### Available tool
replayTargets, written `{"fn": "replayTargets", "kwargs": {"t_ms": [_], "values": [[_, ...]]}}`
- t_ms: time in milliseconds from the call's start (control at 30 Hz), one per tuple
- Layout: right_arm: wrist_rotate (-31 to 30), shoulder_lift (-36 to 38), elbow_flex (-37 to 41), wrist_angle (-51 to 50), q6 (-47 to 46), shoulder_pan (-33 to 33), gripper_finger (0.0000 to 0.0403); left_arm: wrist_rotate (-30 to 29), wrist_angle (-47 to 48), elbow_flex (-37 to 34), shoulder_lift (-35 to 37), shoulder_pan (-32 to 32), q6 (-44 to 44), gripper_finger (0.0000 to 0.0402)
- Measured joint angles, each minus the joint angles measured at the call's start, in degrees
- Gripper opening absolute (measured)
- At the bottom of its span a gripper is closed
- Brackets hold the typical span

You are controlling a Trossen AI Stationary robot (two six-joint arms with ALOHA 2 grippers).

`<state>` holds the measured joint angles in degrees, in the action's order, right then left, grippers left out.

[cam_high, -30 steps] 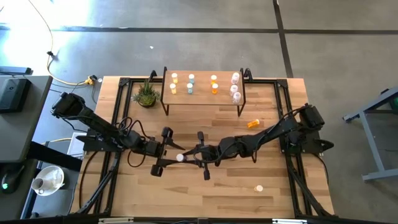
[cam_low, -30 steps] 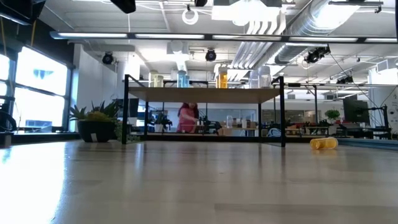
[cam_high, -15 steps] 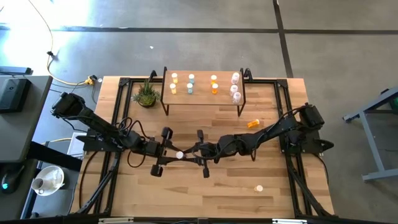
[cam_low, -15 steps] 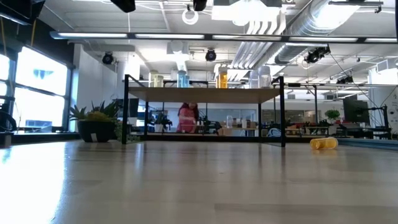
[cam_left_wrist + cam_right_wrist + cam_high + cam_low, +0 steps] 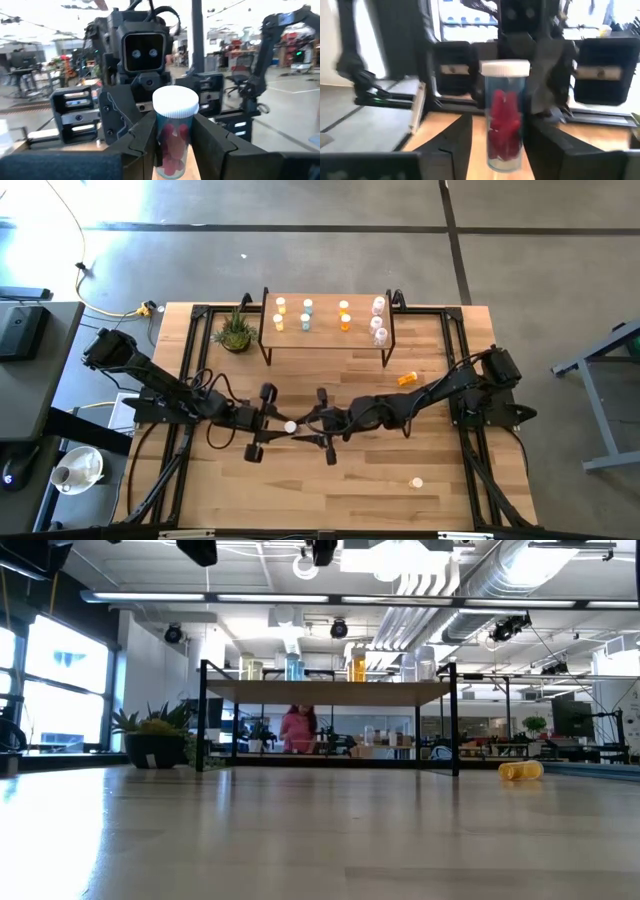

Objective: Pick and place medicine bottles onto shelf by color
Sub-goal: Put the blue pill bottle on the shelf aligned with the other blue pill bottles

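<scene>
A clear medicine bottle (image 5: 290, 427) with a white cap and red pills stands upright in the air between my two grippers at the table's middle. My left gripper (image 5: 282, 426) is shut on it. My right gripper (image 5: 301, 427) faces it from the right, open, with a finger on either side of the bottle (image 5: 504, 125); I cannot tell whether they touch. The shelf (image 5: 325, 332) at the far side carries yellow, pale blue, orange and pinkish bottles. An orange bottle (image 5: 407, 379) lies on its side on the table. My left gripper pinches the bottle's lower body (image 5: 165, 142) between its two fingers (image 5: 142, 140), below the white cap (image 5: 175, 102). The fingers come level from the table's left. The bottle stands upright in the hold, cap up, lifted clear of the table.
A small potted plant (image 5: 235, 332) stands left of the shelf. A loose white cap lies near the front right. In the low view the orange bottle (image 5: 520, 771) lies right of the shelf's legs (image 5: 455, 720), and a person (image 5: 298, 730) stands in the room behind.
My right gripper has opened a little around the bottle held by my left gripper. The bottle has stayed upright and clear of the table, shifting slightly toward the far edge.
</scene>
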<state>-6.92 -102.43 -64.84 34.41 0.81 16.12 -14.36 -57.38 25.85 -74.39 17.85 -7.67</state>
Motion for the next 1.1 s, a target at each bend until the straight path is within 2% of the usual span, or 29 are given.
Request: {"fn": "replayTargets", "kwargs": {"t_ms": [200,433,600,800,1100], "values": [[-7.0,0.6,0.0,-6.9,-0.4,-0.2,0.0181,-4.4,2.4,0.0,0.0,0.0,-0.5,0.0095],[-12.4,3.5,0.0,-20.8,-2.0,-0.4,0.0184,-9.1,5.5,0.0,0.0,0.0,-1.3,0.0095],[-14.2,6.9,0.0,-28.4,-2.3,-0.4,0.0184,-15.7,11.1,0.0,0.0,0.0,-1.8,0.0095],[-14.3,12.0,0.0,-29.6,-0.7,-0.8,0.0184,-21.3,16.8,0.0,0.0,-0.3,0.4,0.0095],[-14.0,17.4,-1.1,-26.0,0.6,-4.5,0.0184,-21.5,17.8,0.0,0.0,-4.3,5.7,0.0095]]}}
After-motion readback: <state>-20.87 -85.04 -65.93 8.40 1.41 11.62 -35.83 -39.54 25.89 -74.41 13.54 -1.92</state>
